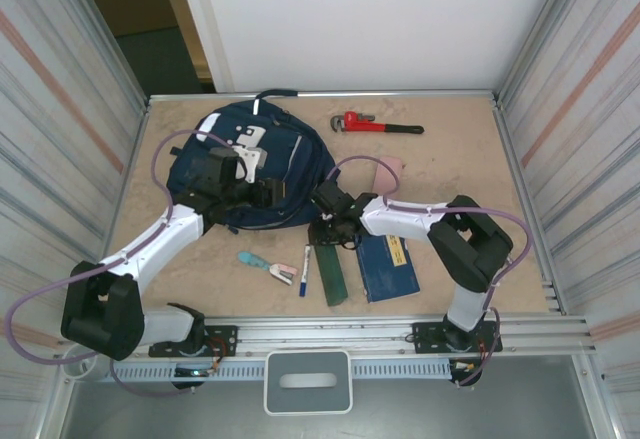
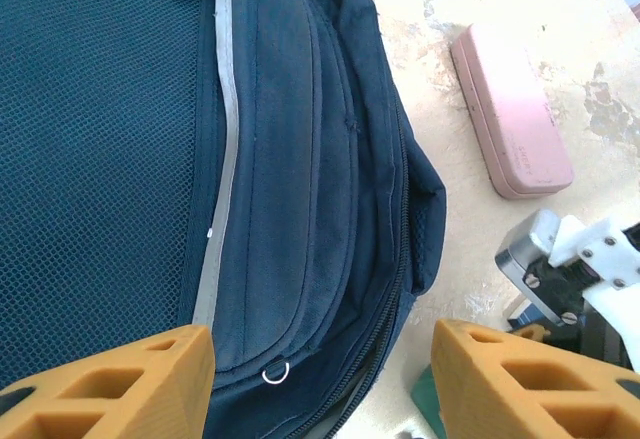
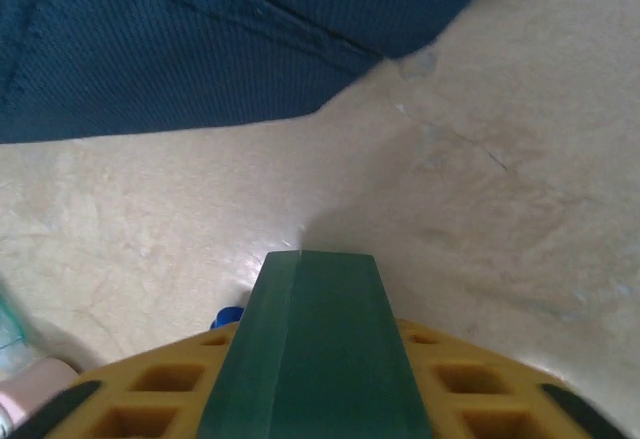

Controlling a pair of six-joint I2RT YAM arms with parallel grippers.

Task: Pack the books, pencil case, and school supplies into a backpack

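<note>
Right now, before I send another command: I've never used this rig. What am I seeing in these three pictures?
A left arm and a right arm, both robotic, are bolted at the near edge of the table. The wide picture looks down from above and behind them. The other two come from a camera on each wrist.

On the table lie a navy backpack, a pink pencil case, a red wrench, a blue book, a marker and a teal-and-pink stapler.

The left claw hangs open over the backpack. The right claw is clamped on the end of a slim green object.
</note>
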